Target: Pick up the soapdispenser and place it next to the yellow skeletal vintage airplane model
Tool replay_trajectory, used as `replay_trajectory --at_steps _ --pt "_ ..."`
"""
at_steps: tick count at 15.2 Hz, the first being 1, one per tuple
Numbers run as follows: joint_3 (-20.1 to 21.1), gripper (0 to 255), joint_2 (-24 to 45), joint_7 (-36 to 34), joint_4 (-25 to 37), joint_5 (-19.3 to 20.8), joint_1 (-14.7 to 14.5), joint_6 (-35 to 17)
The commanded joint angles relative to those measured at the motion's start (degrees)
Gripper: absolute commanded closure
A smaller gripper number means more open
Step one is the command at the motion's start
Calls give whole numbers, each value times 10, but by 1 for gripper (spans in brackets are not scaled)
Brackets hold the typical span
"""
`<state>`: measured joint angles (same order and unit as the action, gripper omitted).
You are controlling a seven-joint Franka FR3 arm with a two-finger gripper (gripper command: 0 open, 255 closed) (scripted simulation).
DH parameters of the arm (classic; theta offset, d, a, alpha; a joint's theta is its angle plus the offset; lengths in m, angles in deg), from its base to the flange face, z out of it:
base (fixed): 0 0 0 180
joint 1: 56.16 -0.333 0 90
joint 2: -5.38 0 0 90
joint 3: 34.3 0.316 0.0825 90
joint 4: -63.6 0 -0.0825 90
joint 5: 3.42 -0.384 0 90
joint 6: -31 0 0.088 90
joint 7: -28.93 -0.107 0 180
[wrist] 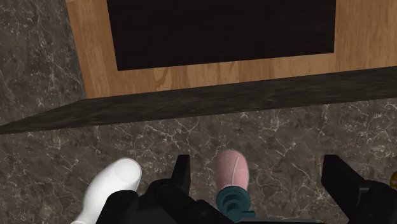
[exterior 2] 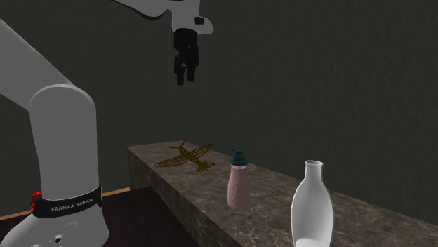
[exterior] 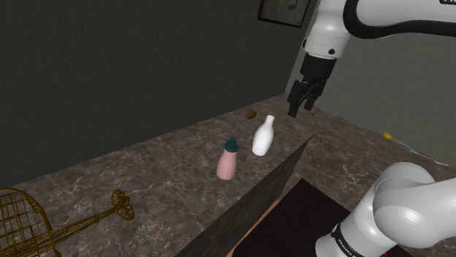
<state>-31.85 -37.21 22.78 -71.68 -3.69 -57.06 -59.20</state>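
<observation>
Soap dispenser (exterior: 228, 162), a pink bottle with a dark teal pump top, shown upright on the dark veined stone counter (exterior: 146, 182) with the task at its opening stage.

Read from the shoulder view's left. The yellow wire-frame airplane model (exterior: 80, 225) lies at the counter's far left end, well apart from everything else. The soap dispenser stands near the counter's middle. Just beside it, further right, is a plain white bottle (exterior: 263, 136) with a narrow neck, also upright. Behind that lies a small round brown object (exterior: 251, 114). The black two-finger gripper (exterior: 301, 109) hangs in the air above and to the right of both bottles. A small yellow object (exterior: 387, 136) lies at the counter's right end.

In the wrist view the gripper (wrist: 257, 162) has its fingers spread wide and clasping nothing. The dispenser's pump top (wrist: 230, 172) appears between them but far below, untouched, with the white bottle (wrist: 114, 181) alongside.

In the second exterior view the gripper (exterior 2: 184, 78) hangs high over the counter's airplane end. The airplane model (exterior 2: 186, 156), soap dispenser (exterior 2: 239, 184) and white bottle (exterior 2: 312, 210) follow in a row.

Judged progress: nothing is grasped or moved yet. The descent, the grasp, the carry toward the airplane model and the release all remain.
</observation>
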Motion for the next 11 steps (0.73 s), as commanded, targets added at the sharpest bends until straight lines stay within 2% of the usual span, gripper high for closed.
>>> replay_trajectory --at_steps 1,6,11 --pt "0 0 0 0 0 0 0 0" --pt "-2 0 24 5 -77 3 1 -131" --pt "-3 0 78 9 -131 7 3 -269"
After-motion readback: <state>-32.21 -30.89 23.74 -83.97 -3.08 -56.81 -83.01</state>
